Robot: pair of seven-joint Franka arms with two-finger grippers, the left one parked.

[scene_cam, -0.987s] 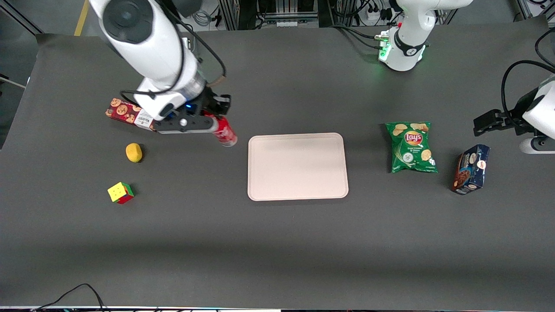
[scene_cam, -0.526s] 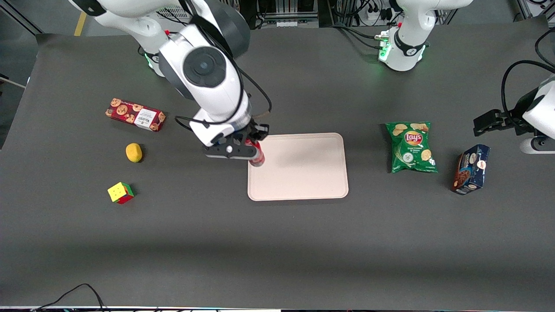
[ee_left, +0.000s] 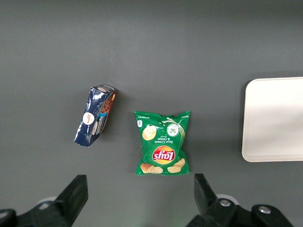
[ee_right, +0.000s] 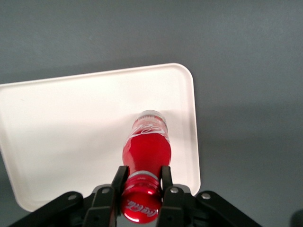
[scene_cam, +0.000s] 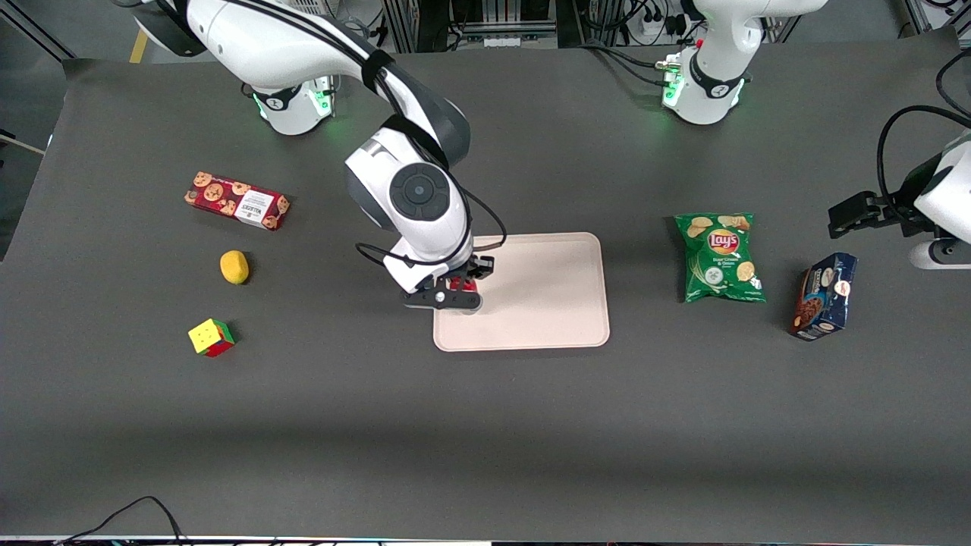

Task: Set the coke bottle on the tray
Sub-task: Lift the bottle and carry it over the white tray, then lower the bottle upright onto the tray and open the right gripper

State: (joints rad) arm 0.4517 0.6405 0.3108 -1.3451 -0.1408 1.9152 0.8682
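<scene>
The coke bottle (ee_right: 147, 144), red with a red cap and white script, stands upright in my right gripper (ee_right: 142, 176), whose fingers (ee_right: 120, 177) are shut on its neck just below the cap. The bottle's clear base is over the pale pinkish tray (ee_right: 71, 127), near the tray's edge toward the working arm's end; I cannot tell whether it touches. In the front view the gripper (scene_cam: 454, 294) hides most of the bottle (scene_cam: 460, 285) over that edge of the tray (scene_cam: 546, 303). The tray's other end shows in the left wrist view (ee_left: 274, 118).
A red cookie box (scene_cam: 237, 200), a yellow fruit (scene_cam: 234, 267) and a colour cube (scene_cam: 211, 337) lie toward the working arm's end. A green Lay's bag (scene_cam: 719, 258) and a dark blue box (scene_cam: 823, 296) lie toward the parked arm's end.
My gripper has carried the bottle from beside the cookie box over to the tray, toward the parked arm's end and nearer the front camera. The bottle went from tilted to upright.
</scene>
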